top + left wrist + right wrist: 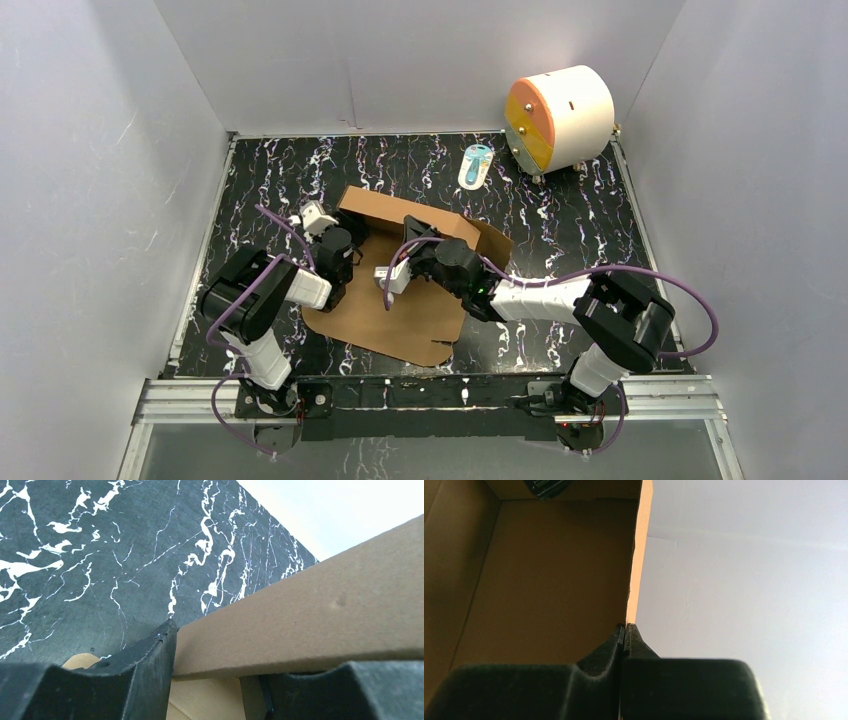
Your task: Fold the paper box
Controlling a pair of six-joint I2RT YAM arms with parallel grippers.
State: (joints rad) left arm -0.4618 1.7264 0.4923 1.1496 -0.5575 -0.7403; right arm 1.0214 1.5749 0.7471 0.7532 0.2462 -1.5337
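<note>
**A:** What is made out from above?

**B:** A plain brown die-cut cardboard paper box [400,322] is seen in the middle of the black, white-veined table [560,225]. It is flanked by the left gripper [343,243] and the right gripper [393,278]. The rear and right walls are raised, and the wide front panel lies flat. Roughly half the folding is judged done.

**A:** And at the left wrist?

**B:** A cardboard wall is seen between fingers set apart. One finger [167,632] touches it, but it is not gripped.

**A:** At the right wrist?

**B:** The fingertips are pinched together on the thin edge of an upright wall, with the box's inside seen beside it. The front panel is judged yet to be brought over and tucked in.
</note>
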